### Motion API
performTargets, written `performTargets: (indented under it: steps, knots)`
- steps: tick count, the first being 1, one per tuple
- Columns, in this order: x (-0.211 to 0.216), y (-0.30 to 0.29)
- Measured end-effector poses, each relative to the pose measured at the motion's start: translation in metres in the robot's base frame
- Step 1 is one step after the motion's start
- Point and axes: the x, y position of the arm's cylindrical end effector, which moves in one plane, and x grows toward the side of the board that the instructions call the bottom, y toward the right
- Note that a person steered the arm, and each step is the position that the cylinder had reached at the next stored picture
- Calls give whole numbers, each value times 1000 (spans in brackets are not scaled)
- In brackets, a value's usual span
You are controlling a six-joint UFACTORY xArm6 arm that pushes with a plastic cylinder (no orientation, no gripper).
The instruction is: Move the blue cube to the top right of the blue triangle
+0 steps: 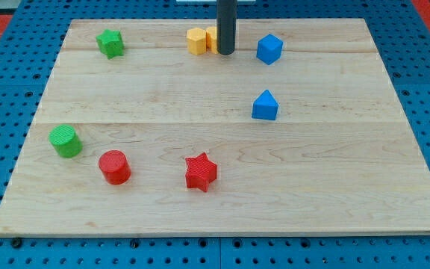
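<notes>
My tip rests on the board near the view's top, just beside a yellow block on its left, with a second yellow piece half hidden behind the rod, so I cannot tell its shape. I have no jaws to open or close; the rod holds nothing and can only shove. The blue cube sits a little to the view's right of my tip, apart from it, and the blue triangle lies below the cube, nearer the view's bottom. The cube already stands above the triangle, about level with its right side, so I judge only a modest nudge toward the view's right is wanted. It looks a small, rigid, light plastic piece that should slide easily on smooth wood and may spin if struck off-centre. I would press squarely on the middle of its left face, low down, and go slowly.
</notes>
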Motion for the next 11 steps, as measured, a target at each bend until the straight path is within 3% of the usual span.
performTargets:
  steps: [7,10,11]
  knots:
    - [0,55]
    - [1,106]
    - [53,106]
